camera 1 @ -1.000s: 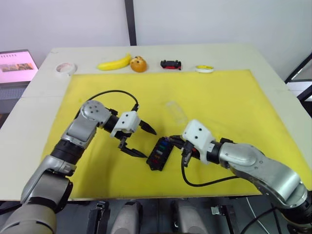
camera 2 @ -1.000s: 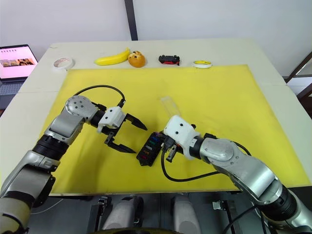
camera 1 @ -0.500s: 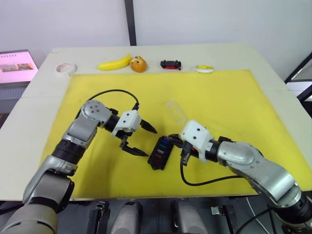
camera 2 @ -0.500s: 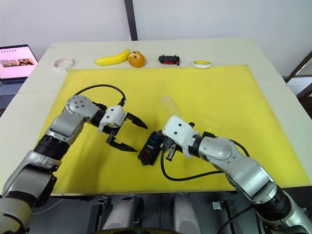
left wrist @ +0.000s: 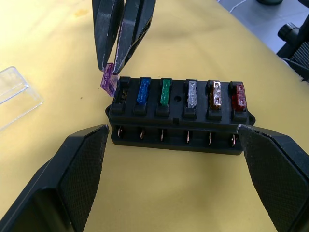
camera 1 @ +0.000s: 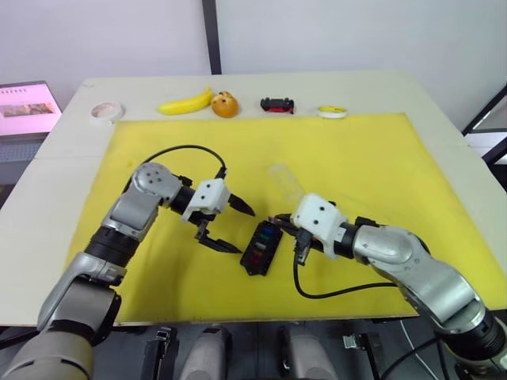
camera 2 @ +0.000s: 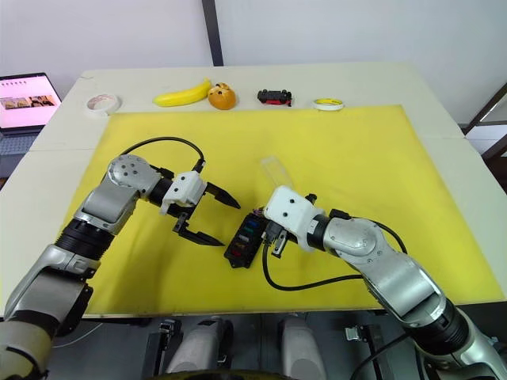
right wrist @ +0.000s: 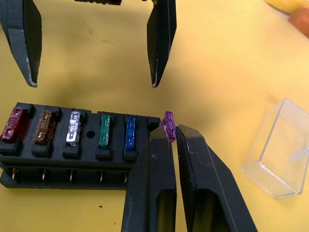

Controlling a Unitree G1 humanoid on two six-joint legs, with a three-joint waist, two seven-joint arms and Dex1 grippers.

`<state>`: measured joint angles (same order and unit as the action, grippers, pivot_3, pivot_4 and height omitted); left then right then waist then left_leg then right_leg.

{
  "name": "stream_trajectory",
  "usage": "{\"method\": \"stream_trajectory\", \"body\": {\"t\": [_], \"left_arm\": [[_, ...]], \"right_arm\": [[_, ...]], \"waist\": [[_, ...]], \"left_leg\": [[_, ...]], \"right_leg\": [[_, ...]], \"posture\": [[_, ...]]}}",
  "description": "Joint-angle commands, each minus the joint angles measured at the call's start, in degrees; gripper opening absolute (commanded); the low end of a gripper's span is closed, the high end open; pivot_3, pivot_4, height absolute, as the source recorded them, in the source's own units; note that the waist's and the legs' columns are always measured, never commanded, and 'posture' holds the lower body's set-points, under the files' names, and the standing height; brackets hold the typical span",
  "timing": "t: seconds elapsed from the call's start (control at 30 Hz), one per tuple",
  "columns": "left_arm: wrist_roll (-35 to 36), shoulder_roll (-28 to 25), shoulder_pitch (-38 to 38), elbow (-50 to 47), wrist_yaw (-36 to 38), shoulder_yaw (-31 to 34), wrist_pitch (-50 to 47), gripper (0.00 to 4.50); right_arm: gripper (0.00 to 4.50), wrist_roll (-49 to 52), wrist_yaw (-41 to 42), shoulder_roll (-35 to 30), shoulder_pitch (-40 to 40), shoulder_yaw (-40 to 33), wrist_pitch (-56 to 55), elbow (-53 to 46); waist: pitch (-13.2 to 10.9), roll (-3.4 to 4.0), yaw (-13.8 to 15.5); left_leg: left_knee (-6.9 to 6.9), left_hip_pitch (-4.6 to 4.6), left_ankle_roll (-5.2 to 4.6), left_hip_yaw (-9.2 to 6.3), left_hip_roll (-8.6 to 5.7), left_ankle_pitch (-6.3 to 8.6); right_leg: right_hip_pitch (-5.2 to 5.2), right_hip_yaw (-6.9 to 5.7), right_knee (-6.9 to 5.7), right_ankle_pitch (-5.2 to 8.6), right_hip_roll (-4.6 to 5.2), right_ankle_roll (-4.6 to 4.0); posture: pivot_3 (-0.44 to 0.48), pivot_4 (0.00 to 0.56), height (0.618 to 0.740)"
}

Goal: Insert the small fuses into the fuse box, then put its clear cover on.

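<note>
The right gripper (right wrist: 169,133) pinches a purple fuse (left wrist: 108,78) at the end slot of the fuse box (left wrist: 177,116) (five fuses seated), in the mat's (camera 1: 380,158) front half. Left gripper (camera 1: 228,228) hovers beside it, fingers spread. The cover (right wrist: 279,147) lies nearby.

A pale worktop (camera 1: 444,103) carries a broad yellow mat (camera 1: 372,158). Along the far edge, straight on the worktop, lie a roll of tape (camera 1: 105,112), a banana (camera 1: 186,103), an orange fruit (camera 1: 226,104), a black-and-red toy car (camera 1: 278,104) and a small yellow roll (camera 1: 332,112). On the mat lie the fuse box (camera 1: 259,248) and the clear cover (camera 1: 286,183).
</note>
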<state>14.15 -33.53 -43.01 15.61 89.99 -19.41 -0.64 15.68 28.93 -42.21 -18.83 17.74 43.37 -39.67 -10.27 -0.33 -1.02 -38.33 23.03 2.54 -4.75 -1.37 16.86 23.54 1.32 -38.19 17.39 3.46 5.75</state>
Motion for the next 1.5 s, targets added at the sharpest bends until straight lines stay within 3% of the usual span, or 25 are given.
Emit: {"method": "stream_trajectory", "body": {"t": [0.03,1.5], "left_arm": [[-0.07,0.13,-0.25,-1.33,-0.21,1.31,0.41,4.47],[-1.01,1.18,-0.62,-1.29,-0.99,1.45,0.54,4.47]], "right_arm": [[0.00,-1.88,0.95,0.46,0.18,0.03,-1.74,-0.35],[0.00,-6.41,5.03,2.83,2.04,-1.01,-2.82,-0.23]], "waist": [[0.00,0.00,0.03],[0.03,0.00,-0.05]], "left_leg": [[0.00,0.00,0.00,0.00,0.00,0.00],[-0.06,-0.12,0.10,0.01,-0.03,-0.05]], "right_leg": [[0.00,0.00,0.00,0.00,0.00,0.00],[-0.09,0.01,-0.11,0.00,0.00,0.00]], "posture": [[0.000,0.150,0.740],[0.000,0.150,0.740]]}}
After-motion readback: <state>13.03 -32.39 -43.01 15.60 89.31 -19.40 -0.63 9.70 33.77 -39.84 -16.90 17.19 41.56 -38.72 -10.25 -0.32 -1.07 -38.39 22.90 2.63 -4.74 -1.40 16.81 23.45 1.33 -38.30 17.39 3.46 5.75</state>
